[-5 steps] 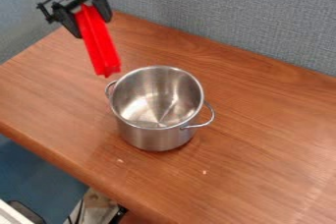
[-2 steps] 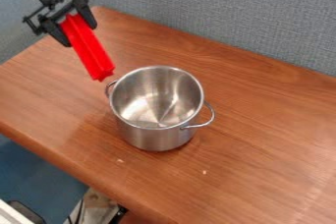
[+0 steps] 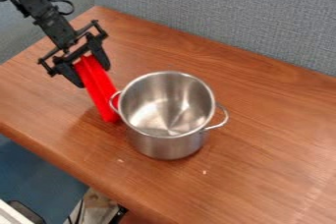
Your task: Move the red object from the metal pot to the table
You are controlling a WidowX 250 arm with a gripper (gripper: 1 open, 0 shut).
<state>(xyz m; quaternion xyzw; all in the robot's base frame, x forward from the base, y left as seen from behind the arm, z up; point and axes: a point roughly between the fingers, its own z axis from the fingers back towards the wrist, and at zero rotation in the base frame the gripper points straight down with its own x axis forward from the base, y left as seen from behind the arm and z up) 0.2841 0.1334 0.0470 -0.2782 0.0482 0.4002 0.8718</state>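
The red object (image 3: 96, 88) is a long bright red bar, held nearly upright and tilted, with its lower end close to or on the table (image 3: 262, 100) just left of the metal pot (image 3: 171, 113). My gripper (image 3: 82, 59) grips the bar's upper end between its black fingers. The shiny pot stands near the table's middle with nothing visible inside it, and the bar is outside it, close against its left handle.
The wooden tabletop's front edge runs diagonally below the pot. A grey-blue wall stands behind the table. Some clutter lies on the floor at the bottom left.
My gripper has moved down and forward with the red bar, bringing its lower end to the table beside the pot. The pot has shifted slightly to the right and forward.
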